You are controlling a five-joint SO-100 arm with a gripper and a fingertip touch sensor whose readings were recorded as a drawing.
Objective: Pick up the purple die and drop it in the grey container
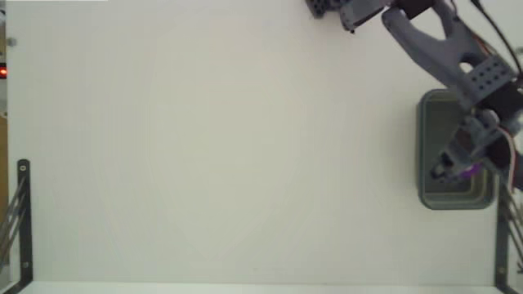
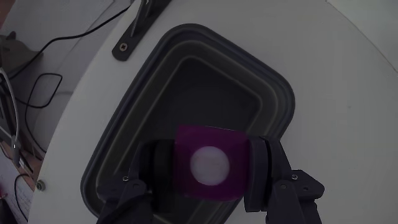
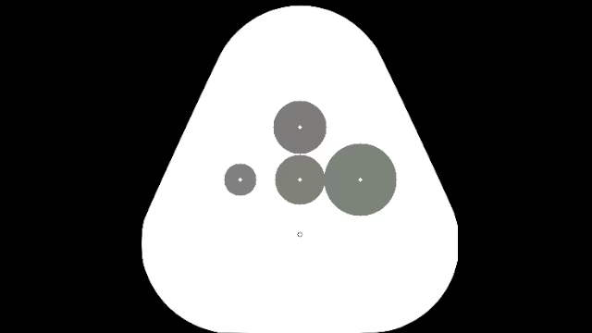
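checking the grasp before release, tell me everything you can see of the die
The die is a small magenta-purple cube, plastic by the look, with one white round pip on the face toward the wrist camera. It is clamped between the two dark fingers of the gripper, which press on its left and right sides. It hangs above the open hollow of the grey container, touching nothing else. In the fixed view only a purple sliver shows under the gripper, over the container.
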